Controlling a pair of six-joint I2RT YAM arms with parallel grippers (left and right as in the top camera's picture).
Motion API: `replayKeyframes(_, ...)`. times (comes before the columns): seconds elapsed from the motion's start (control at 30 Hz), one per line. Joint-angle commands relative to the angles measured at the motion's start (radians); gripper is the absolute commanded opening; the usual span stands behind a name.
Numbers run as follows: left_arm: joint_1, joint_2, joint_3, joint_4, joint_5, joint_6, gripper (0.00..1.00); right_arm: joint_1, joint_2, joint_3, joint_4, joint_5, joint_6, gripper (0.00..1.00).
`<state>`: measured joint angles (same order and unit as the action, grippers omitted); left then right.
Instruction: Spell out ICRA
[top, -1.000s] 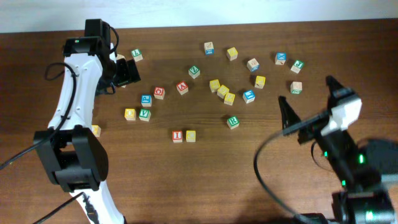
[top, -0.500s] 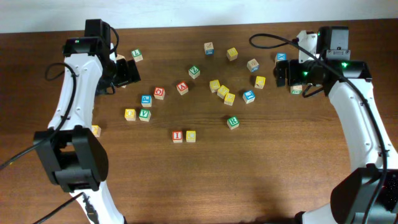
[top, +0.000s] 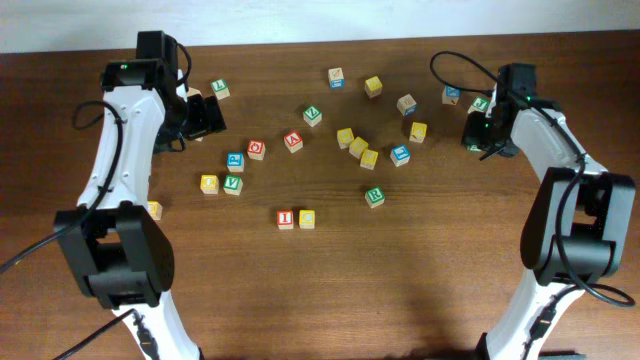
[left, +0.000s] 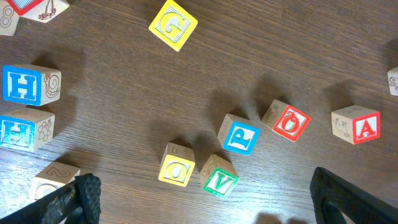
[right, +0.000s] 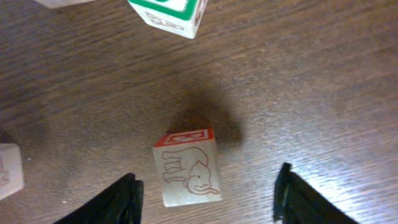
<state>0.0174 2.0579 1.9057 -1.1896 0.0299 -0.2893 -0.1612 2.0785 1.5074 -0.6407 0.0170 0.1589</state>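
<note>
The right gripper (right: 206, 186) was open around an elephant block (right: 183, 165), not touching it. The left gripper (left: 204, 186) hung wide open over the counter (left: 124, 93).

Soft, even light falls from above in the overhead view: the dark brown wooden table (top: 400, 290) shows its grain without glare, while the white strip of wall (top: 60, 25) along the far edge is nearly blown out. The left wrist view is sharp; the small wooden letter cubes (left: 239, 134) throw diffuse shadows to their far side, and the left arm's black fingers (left: 84, 199) are dim and slightly blurred. The right wrist view is closer and softer: the wooden cube with an elephant drawing (right: 186, 171) casts a dark smudged shadow behind it, a pale sheen lies on the wood at the right, and the right arm's black fingers (right: 124, 199) are underexposed silhouettes
</note>
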Motion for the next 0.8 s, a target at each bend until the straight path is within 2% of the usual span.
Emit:
replayKeyframes(0.0,0.003,-0.022,0.008,-0.001,0.003,-0.013,0.99,0.004,0.013,0.0,0.025,-0.032,-0.037,0.58)
replayKeyframes(0.2,0.003,-0.022,0.008,-0.001,0.003,-0.013,0.99,0.003,0.056,-0.004,0.036,-0.032,-0.084,0.56)
replayKeyframes(0.3,0.003,-0.022,0.008,-0.001,0.003,-0.013,0.99,0.003,0.056,-0.003,0.029,-0.032,-0.084,0.29)
replayKeyframes(0.4,0.003,-0.022,0.008,-0.001,0.003,-0.013,0.99,0.004,0.053,0.002,0.019,-0.032,-0.084,0.24)
replayKeyframes(0.47,0.003,-0.022,0.008,-0.001,0.003,-0.013,0.99,0.004,0.043,0.034,-0.051,-0.032,-0.085,0.23)
replayKeyframes(0.57,0.003,-0.022,0.008,-0.001,0.003,-0.013,0.99,0.004,0.027,0.121,-0.214,-0.08,-0.084,0.17)
replayKeyframes(0.63,0.003,-0.022,0.008,-0.001,0.003,-0.013,0.99,0.004,0.026,0.181,-0.363,-0.209,-0.084,0.12)
replayKeyframes(0.67,0.003,-0.022,0.008,-0.001,0.003,-0.013,0.99,0.004,0.026,0.198,-0.47,-0.353,-0.084,0.13)
replayKeyframes(0.7,0.003,-0.022,0.008,-0.001,0.003,-0.013,0.99,0.004,0.026,0.198,-0.526,-0.417,-0.084,0.14)
replayKeyframes(0.77,0.003,-0.022,0.008,-0.001,0.003,-0.013,0.99,0.006,0.026,0.197,-0.648,-0.46,-0.084,0.14)
